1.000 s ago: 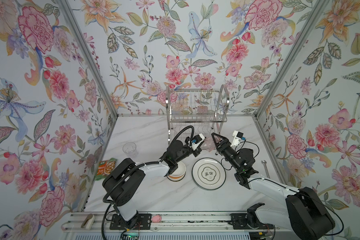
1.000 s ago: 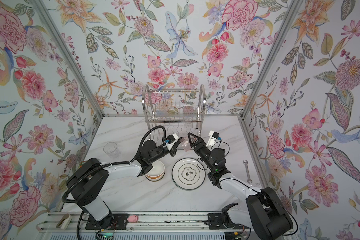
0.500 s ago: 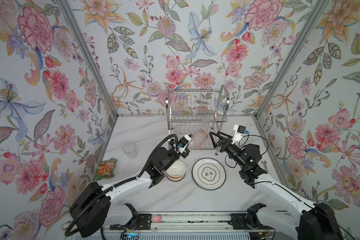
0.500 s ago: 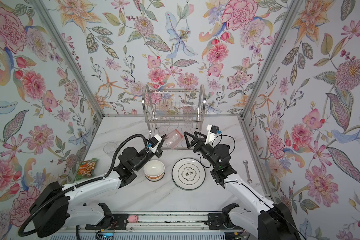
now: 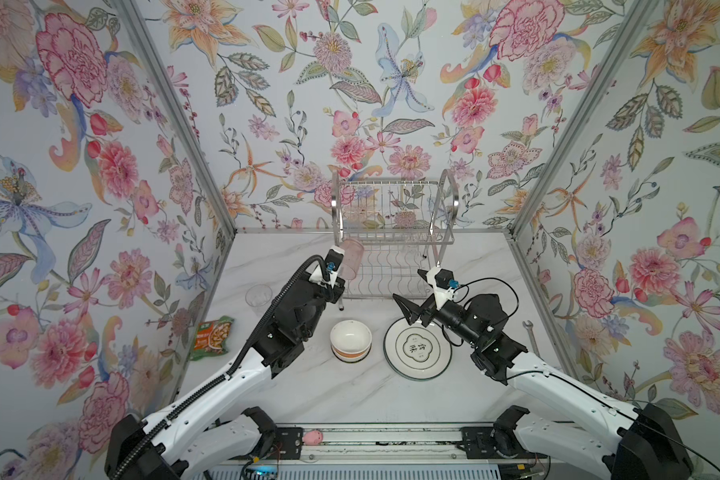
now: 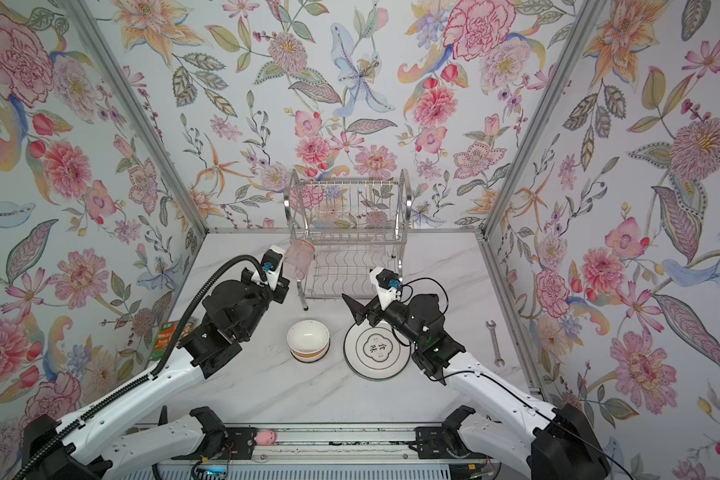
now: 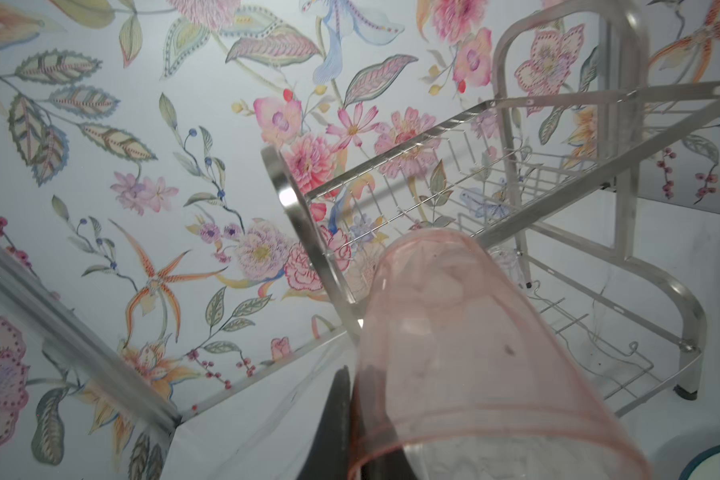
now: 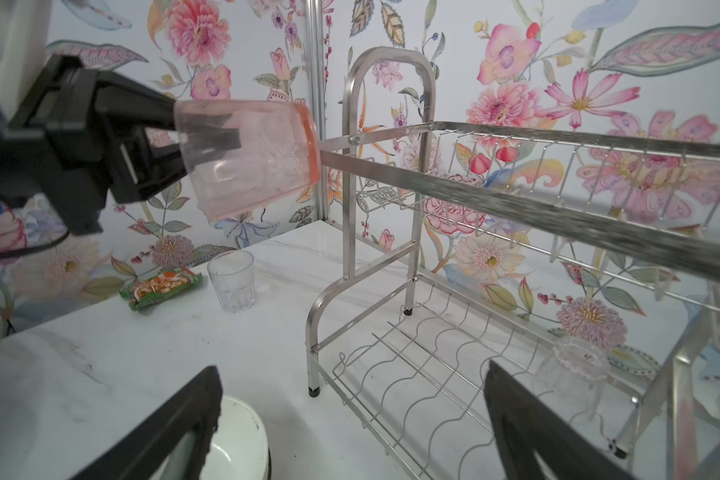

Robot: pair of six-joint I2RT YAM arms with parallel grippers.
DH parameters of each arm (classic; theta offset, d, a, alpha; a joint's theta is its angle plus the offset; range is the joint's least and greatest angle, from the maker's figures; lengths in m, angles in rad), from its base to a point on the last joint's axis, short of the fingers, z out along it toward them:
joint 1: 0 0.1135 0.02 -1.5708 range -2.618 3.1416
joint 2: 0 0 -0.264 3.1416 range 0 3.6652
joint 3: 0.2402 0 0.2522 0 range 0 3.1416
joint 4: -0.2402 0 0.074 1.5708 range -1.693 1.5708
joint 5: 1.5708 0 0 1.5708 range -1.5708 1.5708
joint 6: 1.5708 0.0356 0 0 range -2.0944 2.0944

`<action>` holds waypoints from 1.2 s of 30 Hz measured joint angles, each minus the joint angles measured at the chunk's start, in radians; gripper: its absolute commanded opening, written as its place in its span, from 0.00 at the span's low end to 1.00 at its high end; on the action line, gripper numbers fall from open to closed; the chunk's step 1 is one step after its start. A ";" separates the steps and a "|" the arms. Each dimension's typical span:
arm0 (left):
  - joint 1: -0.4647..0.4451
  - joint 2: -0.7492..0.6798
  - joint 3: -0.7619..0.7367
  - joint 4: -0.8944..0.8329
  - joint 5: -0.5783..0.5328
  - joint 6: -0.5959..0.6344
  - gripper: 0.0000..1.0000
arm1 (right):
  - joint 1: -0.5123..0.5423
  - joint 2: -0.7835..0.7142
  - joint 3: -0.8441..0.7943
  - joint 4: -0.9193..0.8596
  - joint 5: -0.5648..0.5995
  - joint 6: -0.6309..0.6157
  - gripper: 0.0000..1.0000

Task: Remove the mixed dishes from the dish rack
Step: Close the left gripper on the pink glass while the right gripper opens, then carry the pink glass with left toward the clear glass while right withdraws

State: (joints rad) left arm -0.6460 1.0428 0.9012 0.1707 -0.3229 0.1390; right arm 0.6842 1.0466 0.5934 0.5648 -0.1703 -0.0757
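Observation:
My left gripper [image 5: 341,268] [image 7: 350,419] is shut on the wall of a pink tumbler [image 5: 352,257] [image 6: 298,259] [image 8: 250,158], one finger inside and one outside. It holds the tumbler tilted in the air at the left end of the chrome dish rack [image 5: 391,232] [image 6: 350,237] [image 7: 516,174]. My right gripper [image 5: 408,286] [image 6: 357,286] [image 8: 350,399] stands open and empty in front of the rack. A clear tumbler [image 8: 574,374] sits upside down on the rack's lower shelf. On the table lie a cream bowl [image 5: 350,338] [image 6: 308,340], a dark-rimmed plate [image 5: 417,347] [image 6: 377,347] and another clear tumbler [image 5: 258,297] [image 8: 231,280].
A green-orange food packet [image 5: 213,336] [image 8: 163,286] lies by the left wall. A steel wrench [image 5: 531,336] [image 6: 494,340] lies by the right wall. Flowered walls close in the table on three sides, and the rack stands against the back wall.
The left gripper has carried the pink tumbler left and up, away from the right gripper, to the rack's left end. The right gripper has opened wider and drawn back over the plate's far edge.

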 measured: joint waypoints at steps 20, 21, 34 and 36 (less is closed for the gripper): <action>0.358 0.255 0.389 -0.678 0.073 -0.186 0.00 | 0.069 -0.027 -0.039 -0.004 0.131 -0.217 0.99; 0.382 0.263 0.396 -0.695 0.083 -0.189 0.00 | 0.069 -0.029 -0.039 -0.004 0.134 -0.218 0.99; 0.579 0.710 0.724 -0.917 0.214 -0.151 0.00 | 0.069 -0.076 -0.039 -0.037 0.176 -0.216 0.99; 0.595 0.819 0.811 -0.973 0.215 -0.127 0.00 | 0.069 -0.084 -0.040 -0.045 0.183 -0.215 0.99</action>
State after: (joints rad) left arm -0.0513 1.8622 1.7126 -0.8024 -0.1078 0.0116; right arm 0.7536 0.9630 0.5537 0.5194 0.0128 -0.2905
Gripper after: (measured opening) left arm 0.081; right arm 0.988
